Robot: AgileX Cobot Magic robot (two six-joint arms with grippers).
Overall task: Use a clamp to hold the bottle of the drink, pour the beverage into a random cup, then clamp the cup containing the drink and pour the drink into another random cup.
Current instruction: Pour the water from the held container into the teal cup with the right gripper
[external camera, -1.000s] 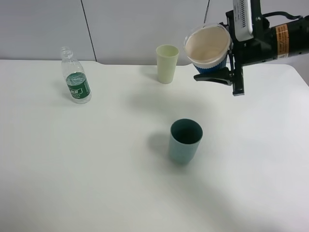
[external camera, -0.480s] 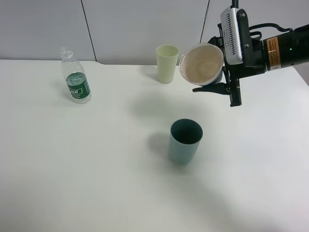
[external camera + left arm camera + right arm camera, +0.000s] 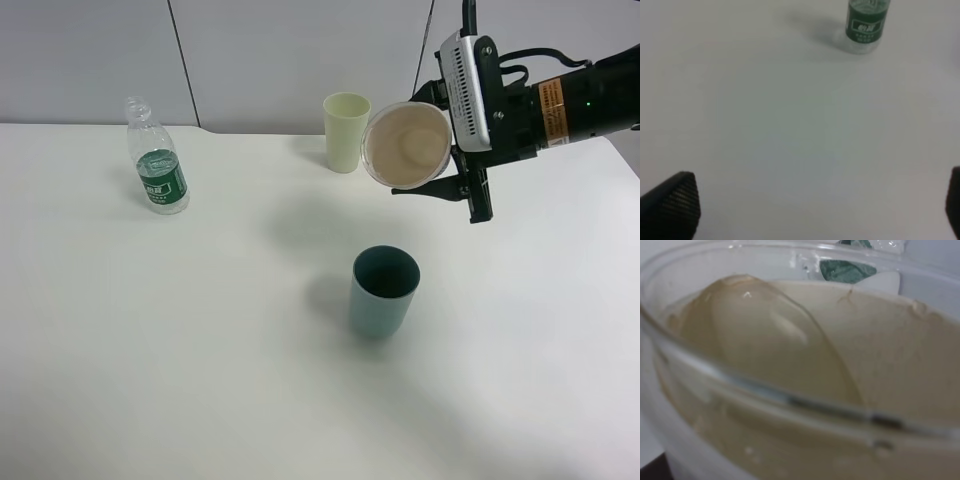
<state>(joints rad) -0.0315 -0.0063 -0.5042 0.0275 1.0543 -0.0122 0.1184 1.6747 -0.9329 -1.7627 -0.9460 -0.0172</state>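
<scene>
**A:** Where's the drink cup at?

**B:** The right gripper [image 3: 437, 168] is clamped on the paper cup [image 3: 405, 147]. It's up in the air and tipped almost on its side, mouth facing the front of the table [image 3: 200, 340]. The teal cup [image 3: 384, 290] stands below it, and the pale cup [image 3: 346, 130] is just beside it. One finger is hidden behind the cup.

**A:** Anything pouring?

**B:** Can't tell, the right wrist view is all blurry tan inside.

**A:** Left gripper [image 3: 812, 205]?

**B:** Only the tips show, cut off at the frame corners. They're spread wide and holding nothing.
</scene>
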